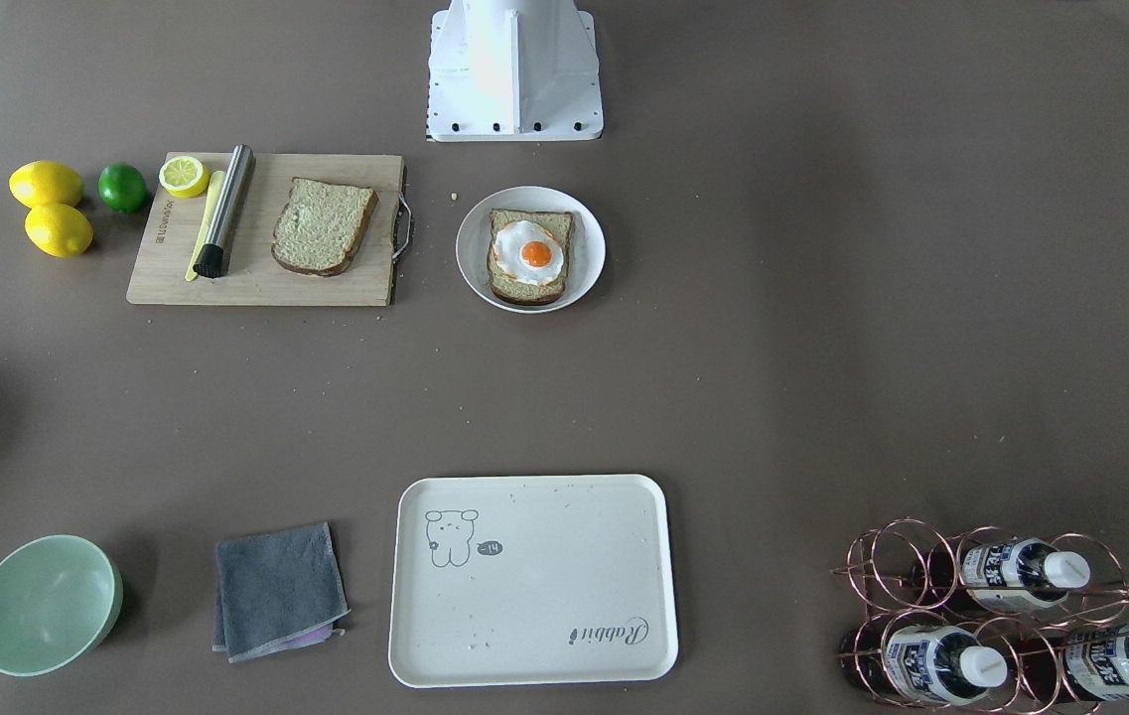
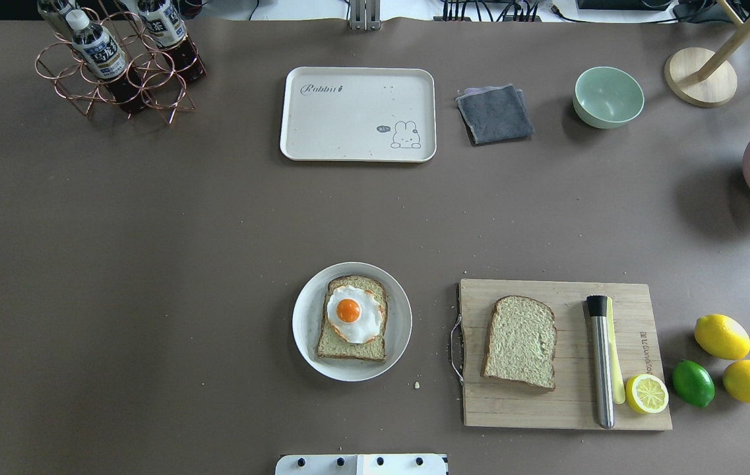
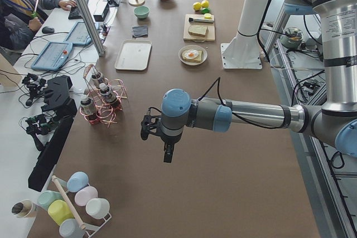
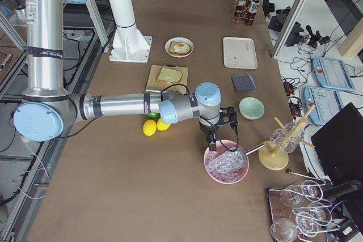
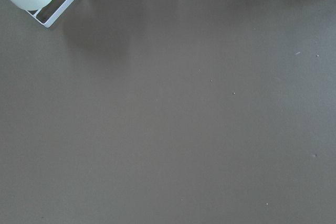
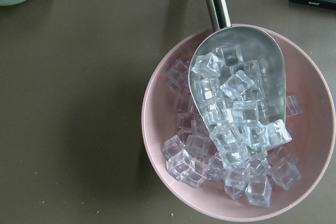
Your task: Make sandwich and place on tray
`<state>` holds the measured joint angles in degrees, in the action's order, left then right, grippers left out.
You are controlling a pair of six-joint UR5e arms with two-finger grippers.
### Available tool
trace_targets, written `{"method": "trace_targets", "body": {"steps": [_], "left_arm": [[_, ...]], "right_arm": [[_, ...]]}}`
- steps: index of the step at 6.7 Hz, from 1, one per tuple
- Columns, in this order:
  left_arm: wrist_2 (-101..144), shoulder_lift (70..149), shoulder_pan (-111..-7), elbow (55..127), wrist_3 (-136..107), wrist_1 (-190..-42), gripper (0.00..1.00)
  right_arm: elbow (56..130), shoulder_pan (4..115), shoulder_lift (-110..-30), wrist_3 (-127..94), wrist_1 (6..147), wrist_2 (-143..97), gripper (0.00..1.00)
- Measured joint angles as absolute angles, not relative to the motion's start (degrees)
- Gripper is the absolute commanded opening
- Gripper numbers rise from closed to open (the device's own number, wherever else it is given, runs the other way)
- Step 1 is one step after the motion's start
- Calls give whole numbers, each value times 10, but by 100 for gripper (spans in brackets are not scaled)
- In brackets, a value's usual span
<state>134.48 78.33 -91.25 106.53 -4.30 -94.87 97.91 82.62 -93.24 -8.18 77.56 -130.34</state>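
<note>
the sandwich (image 2: 351, 330) is not yet one thing: its parts lie in two places on the brown tabletop (image 2: 150, 264). the cream tray (image 2: 355, 112), the largest of the task's things, sits at the far side from the robot. it carries only a few crumbs and is well apart from the food. nearer the robot, the wooden cutting board (image 2: 566, 409) carries the bare slice (image 2: 520, 343), lying flat. just beside the board, the round white plate (image 2: 302, 323) holds the lower slice (image 2: 348, 349) with the fried egg (image 2: 353, 315) on top of it.

the slices look light and soft, so they will likely bend or dent under a hard squeeze. the dark crust edges seem the firmest place to take hold, pinched across opposite sides. the egg looks smooth and may slide if its slice tips, so the stack wants carrying level.

the left pincer (image 3: 167, 157) hangs over bare tabletop at the robot's left end, far from the bread. the right pincer (image 4: 212, 145) points down over a pink bowl (image 4: 227, 168) of ice cubes at the other end. each shows only in a side view, so i cannot tell how wide either stands, but neither grips anything.
</note>
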Motion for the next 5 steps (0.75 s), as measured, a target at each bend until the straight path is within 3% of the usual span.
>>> {"method": "trace_targets", "body": {"steps": [5], "left_arm": [[1343,785,-911,1059,-44,-949,98]], "right_arm": [[987,825,-935,-82,776,-1308,100]]}}
